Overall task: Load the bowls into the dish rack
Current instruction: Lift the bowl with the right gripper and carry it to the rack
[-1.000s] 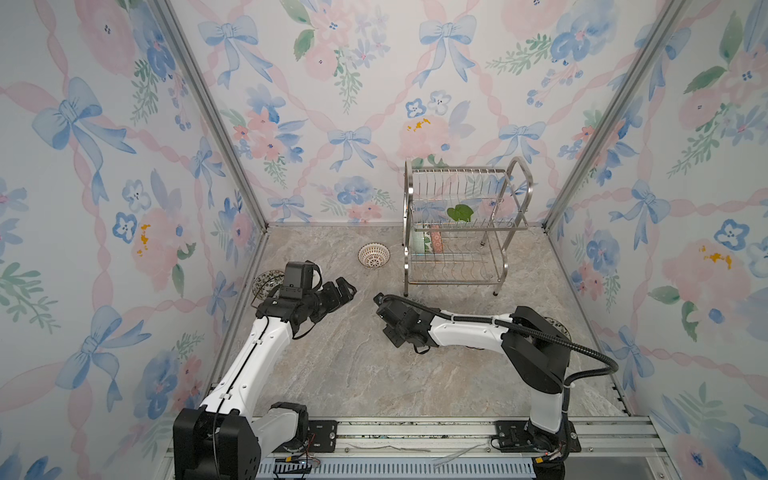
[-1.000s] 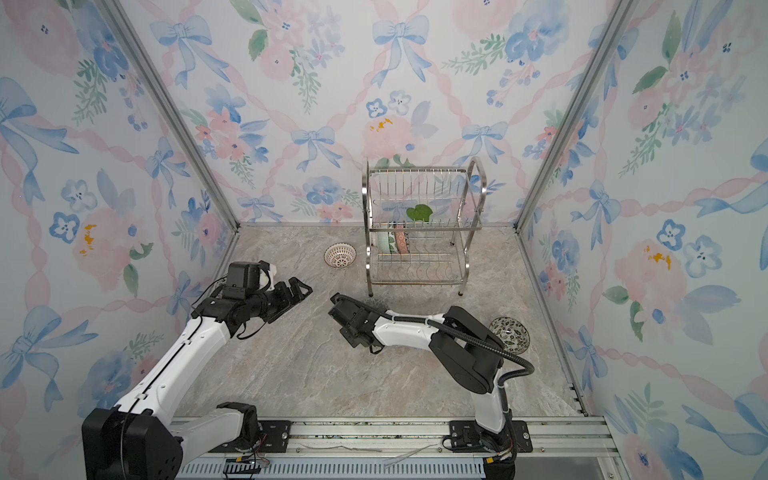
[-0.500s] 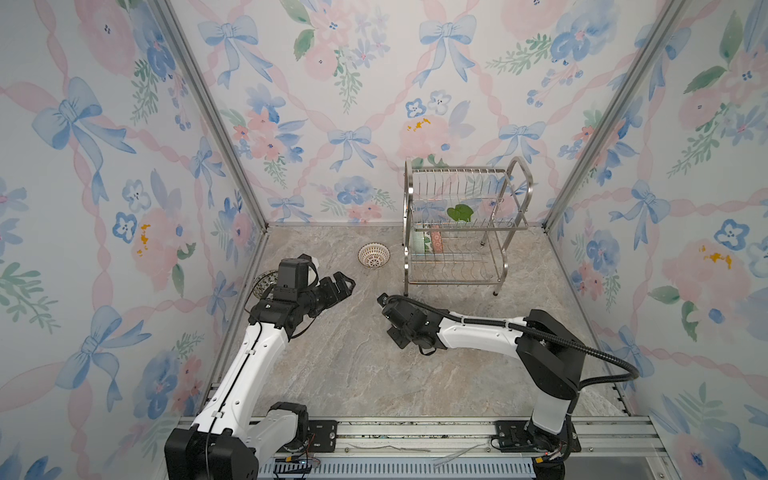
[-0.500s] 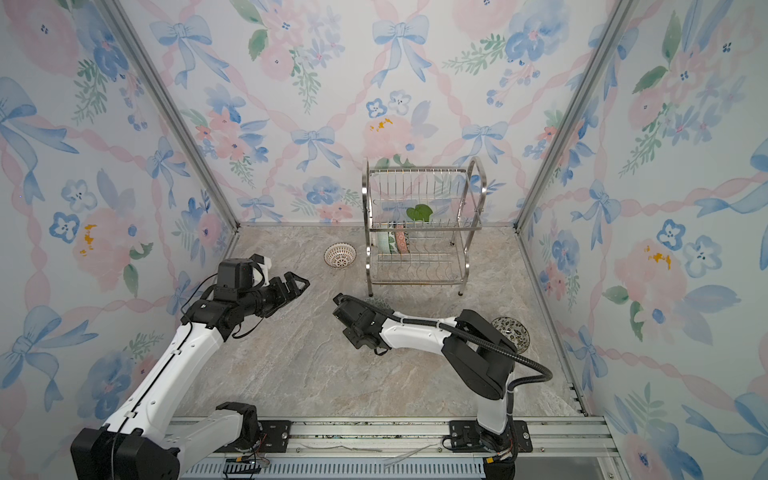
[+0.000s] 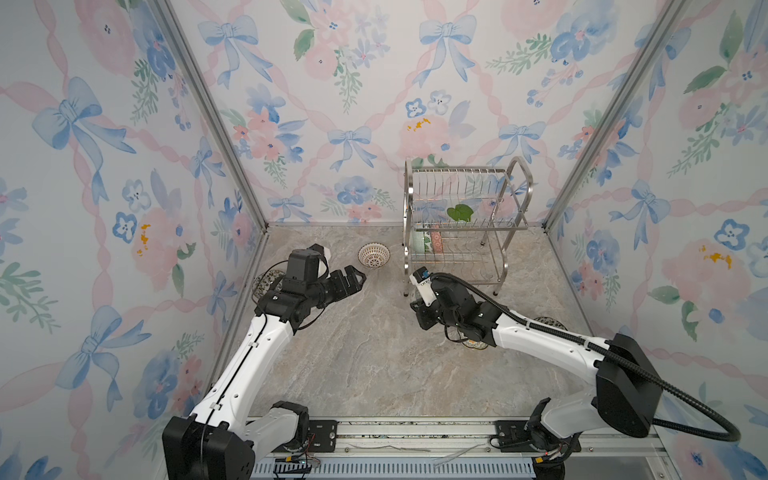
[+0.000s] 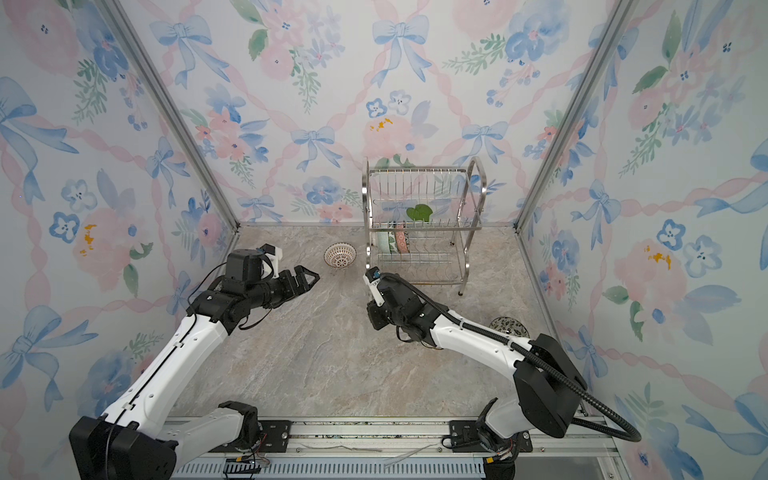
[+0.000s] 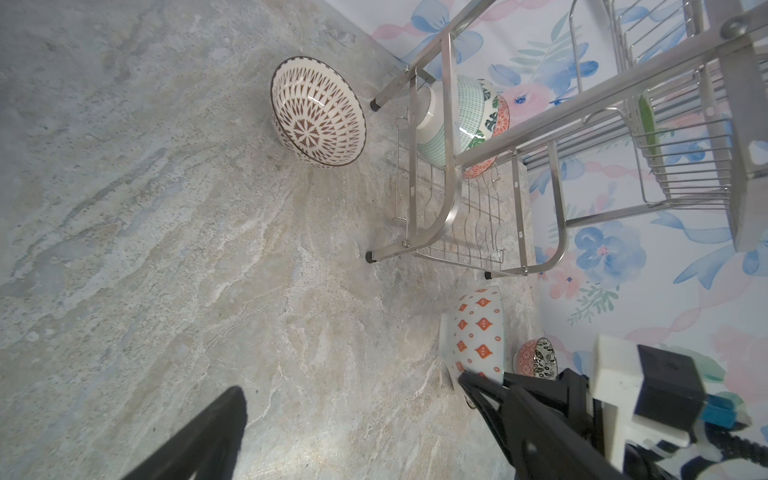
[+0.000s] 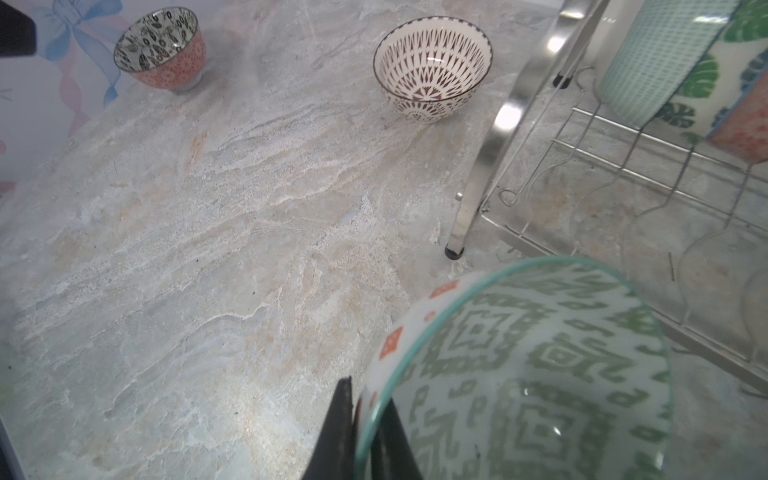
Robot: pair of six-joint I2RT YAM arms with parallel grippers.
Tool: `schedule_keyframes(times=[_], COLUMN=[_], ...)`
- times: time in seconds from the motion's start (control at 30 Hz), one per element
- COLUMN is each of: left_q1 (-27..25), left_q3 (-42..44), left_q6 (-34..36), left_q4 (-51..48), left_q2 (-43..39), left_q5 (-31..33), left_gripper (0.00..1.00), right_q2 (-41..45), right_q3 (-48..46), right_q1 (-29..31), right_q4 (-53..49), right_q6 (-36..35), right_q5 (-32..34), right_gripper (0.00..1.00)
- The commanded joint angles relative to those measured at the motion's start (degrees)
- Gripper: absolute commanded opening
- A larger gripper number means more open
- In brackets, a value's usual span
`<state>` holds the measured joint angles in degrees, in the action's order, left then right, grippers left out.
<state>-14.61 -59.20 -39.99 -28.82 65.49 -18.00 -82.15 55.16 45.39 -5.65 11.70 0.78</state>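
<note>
My right gripper (image 8: pixel 365 419) is shut on the rim of a bowl (image 8: pixel 540 374) with a green geometric inside and orange diamonds outside (image 7: pixel 478 332). It holds the bowl tilted just in front of the dish rack's (image 5: pixel 465 224) lower tier. In both top views the right wrist (image 5: pixel 440 303) hides that bowl. My left gripper (image 5: pixel 353 276) hangs open and empty above the table. A brown lattice bowl (image 5: pixel 374 254) stands beyond it, left of the rack. Bowls (image 5: pixel 424 241) stand on edge in the lower tier, among them a mint one (image 7: pixel 440 120).
A red bowl with a dark leafy inside (image 8: pixel 160 50) sits by the left wall, behind my left arm. Another dark floral bowl (image 5: pixel 548 322) sits near the right wall. A bowl (image 5: pixel 473 343) lies partly hidden under my right forearm. A green leaf shape (image 5: pixel 459 212) shows on the upper tier.
My right gripper has closed on the bowl's rim and lifted it, moving slightly toward the back. My left gripper has shifted slightly toward the back and stays open.
</note>
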Motion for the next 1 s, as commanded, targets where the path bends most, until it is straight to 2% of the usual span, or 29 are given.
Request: schedule_keyframes(times=[0.0, 0.5, 0.8, 0.97], left_q1=[-2.6, -10.4, -14.6, -17.5], left_q3=[-2.5, -8.1, -11.1, -12.5], left_q6=[2.0, 2.6, 2.9, 2.7], left_q4=[0.4, 6.6, 6.7, 6.9], left_q2=[1.8, 11.8, 16.6, 18.8], left_q5=[2.5, 3.2, 4.6, 7.3], left_gripper=[0.98, 0.98, 0.98, 0.98], right_q2=[4.3, 9.0, 3.1, -2.2], right_q3=[-1.7, -5.2, -5.8, -2.3], right_q1=[-3.2, -20.2, -28.7, -31.0], right_q4=[4.1, 11.8, 25.9, 28.5], right_q6=[1.8, 9.4, 15.6, 15.8], right_q5=[-3.8, -12.8, -17.3, -19.2], right_gripper=[0.00, 0.00, 0.00, 0.00])
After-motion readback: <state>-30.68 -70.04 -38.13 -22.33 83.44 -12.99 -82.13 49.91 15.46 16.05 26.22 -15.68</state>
